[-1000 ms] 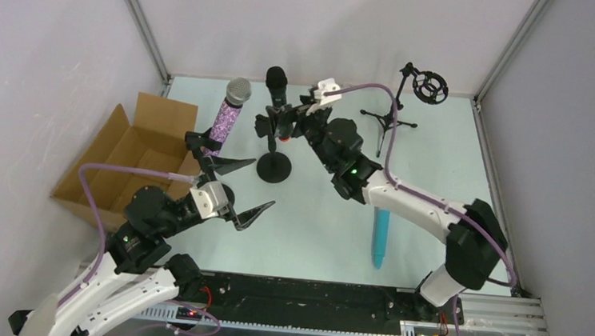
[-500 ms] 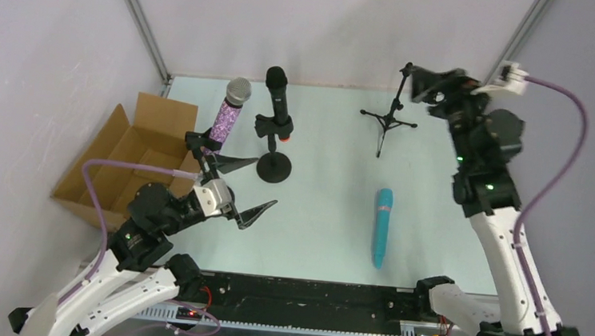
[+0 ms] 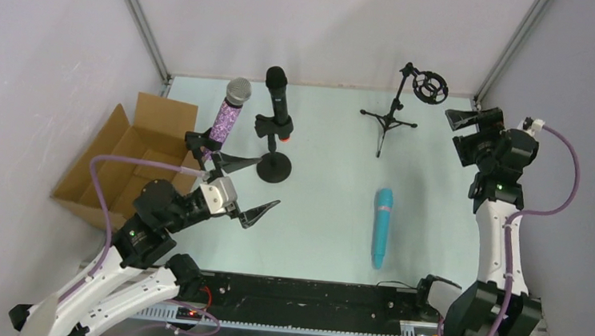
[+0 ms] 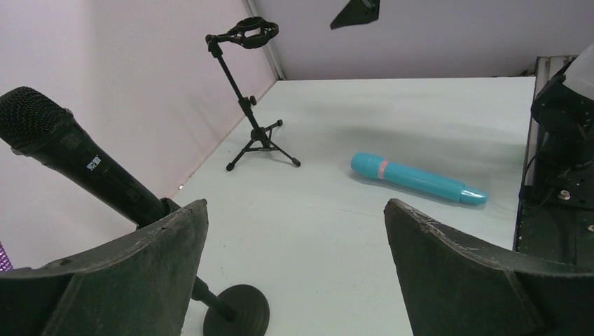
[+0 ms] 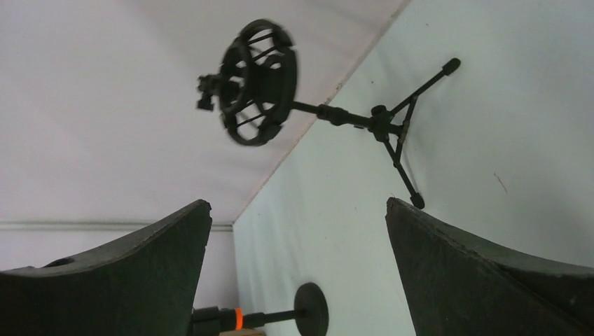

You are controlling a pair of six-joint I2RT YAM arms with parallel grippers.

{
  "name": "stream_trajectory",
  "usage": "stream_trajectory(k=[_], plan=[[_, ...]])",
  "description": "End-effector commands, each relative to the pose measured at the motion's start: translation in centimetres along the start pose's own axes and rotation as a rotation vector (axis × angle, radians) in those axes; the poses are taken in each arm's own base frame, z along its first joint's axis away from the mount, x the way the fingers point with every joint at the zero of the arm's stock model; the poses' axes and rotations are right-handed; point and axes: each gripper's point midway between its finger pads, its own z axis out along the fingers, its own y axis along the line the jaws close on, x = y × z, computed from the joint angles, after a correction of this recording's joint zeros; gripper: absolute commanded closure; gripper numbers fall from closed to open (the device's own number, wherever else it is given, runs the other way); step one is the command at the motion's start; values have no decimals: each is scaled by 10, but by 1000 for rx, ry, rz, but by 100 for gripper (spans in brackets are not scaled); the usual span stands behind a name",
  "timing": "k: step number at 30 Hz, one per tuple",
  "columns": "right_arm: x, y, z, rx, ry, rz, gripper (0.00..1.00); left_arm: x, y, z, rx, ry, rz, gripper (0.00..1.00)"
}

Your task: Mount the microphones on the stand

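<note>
The left gripper (image 3: pixel 268 183) hangs with its jaws spread wide and nothing between them, high over the table (image 3: pixel 320 242) on the near left, just in front of the round-base stand (image 3: pixel 274 169). The right gripper (image 3: pixel 456 132) is likewise wide open and empty, raised at the far right edge beside the tripod stand (image 3: pixel 389 121), whose ring-shaped cradle at the top holds nothing. The light blue microphone (image 3: pixel 382 227) lies flat on the table right of centre, well apart from both grippers and from every stand. The black microphone (image 3: pixel 277 96) sits tilted in the clip of the round-base stand, its orange-red end just below the clip. The purple glitter microphone (image 3: pixel 229 114) leans in a second clip to the left, next to the cardboard box (image 3: pixel 131 151); that clip probably belongs to another stand, though the left gripper's finger hides its foot
</note>
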Motion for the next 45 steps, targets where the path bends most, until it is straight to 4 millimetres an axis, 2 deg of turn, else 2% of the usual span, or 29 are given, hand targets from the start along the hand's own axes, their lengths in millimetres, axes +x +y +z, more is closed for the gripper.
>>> stream_trajectory(k=[1,5,6,7,8,9,10,11,16,19,25,33,38,40,42,43,44,45], plan=[[-13,8,17,-114,-28,111,1,-17,8,-1,-20,-35,41,0],[-19,3,44,-153,-43,158,1,-18,8,-1,-21,-38,43,0],[-23,9,48,-191,-55,175,1,-18,8,-2,-21,-38,44,0],[-20,2,58,-182,-43,212,1,-18,8,-2,-21,-39,45,0],[-24,6,62,-210,-56,216,0,-19,8,-2,-21,-39,45,0],[-21,-1,72,-202,-46,250,1,-18,8,-2,-20,-38,46,0],[-24,3,74,-233,-56,251,1,-19,8,-2,-20,-39,47,0],[-21,-3,82,-229,-48,280,1,-19,8,-2,-18,-40,47,0],[-17,4,103,-283,-32,295,1,-19,7,-2,-11,-39,45,0],[-17,15,106,-329,-31,308,0,-18,6,-1,-7,-36,45,0],[-11,41,100,-379,-48,276,1,-15,8,-1,-16,-24,50,0],[1,38,128,-392,-21,323,1,-14,8,-2,-19,-20,55,0],[2,56,142,-423,-6,296,1,-13,7,-2,-11,-17,56,0],[4,60,146,-430,-1,298,7,-13,7,-1,-8,-19,57,0],[5,64,148,-445,3,306,21,-13,7,-2,-13,-19,57,0],[7,66,148,-454,9,320,33,-13,8,-2,-16,-17,56,0],[8,66,149,-465,14,325,40,-12,8,-2,-18,-16,57,0],[9,67,149,-471,21,340,50,-13,8,-2,-19,-16,58,0]])
